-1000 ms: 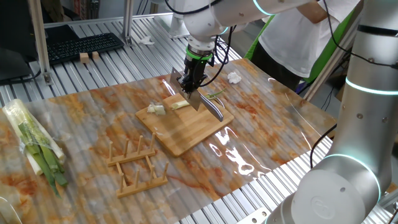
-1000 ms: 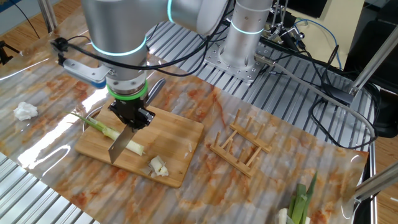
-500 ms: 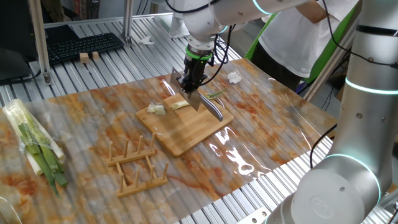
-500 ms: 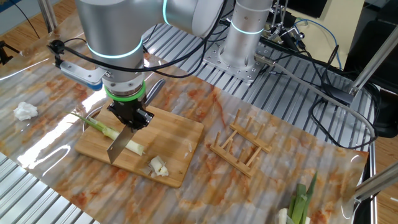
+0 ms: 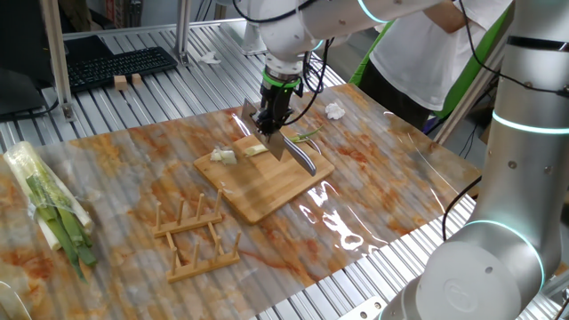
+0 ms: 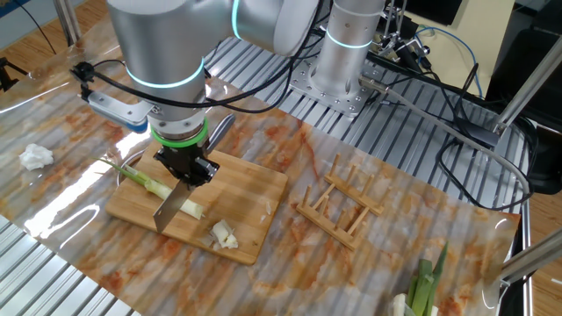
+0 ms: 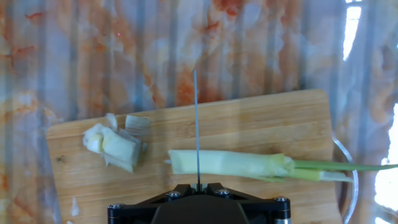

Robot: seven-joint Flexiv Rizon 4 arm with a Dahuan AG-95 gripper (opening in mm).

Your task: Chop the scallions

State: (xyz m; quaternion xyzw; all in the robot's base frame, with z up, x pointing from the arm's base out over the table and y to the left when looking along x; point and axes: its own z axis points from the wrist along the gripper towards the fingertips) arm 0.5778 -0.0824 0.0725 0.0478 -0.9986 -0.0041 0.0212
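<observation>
**Inspector:** Checking the grip first: the gripper [image 6: 184, 167] is clenching a knife [image 6: 174, 208] by the top of the blade, blade pointing down over the cutting board [image 6: 250, 197]. The hand view is showing the blade edge-on, crossing the scallion stalk [image 7: 230, 165] close to its cut white end.

**Assistant:** Where is the stalk lying relative to the board?

**Inspector:** It is lying flat on the board, white end toward the board's middle, green tip running off the board's edge. Two or three cut chunks [image 7: 115, 144] are sitting on the board just beyond the white end, apart from the stalk.

**Assistant:** How is it likely handling?

**Inspector:** I am judging it light and fairly soft, hollow in layers, so it is probably yielding to a straight downward press. Being round and unrestrained, it may be rolling or sliding under the blade; nothing is pinning it. The thin green tail looks limp.

**Assistant:** And a holding point?

**Inspector:** If anything were steadying it, the firmer pale section near the board's edge looks the sounder place, well clear of the blade. The chunks look loose and easily scattered.
</observation>
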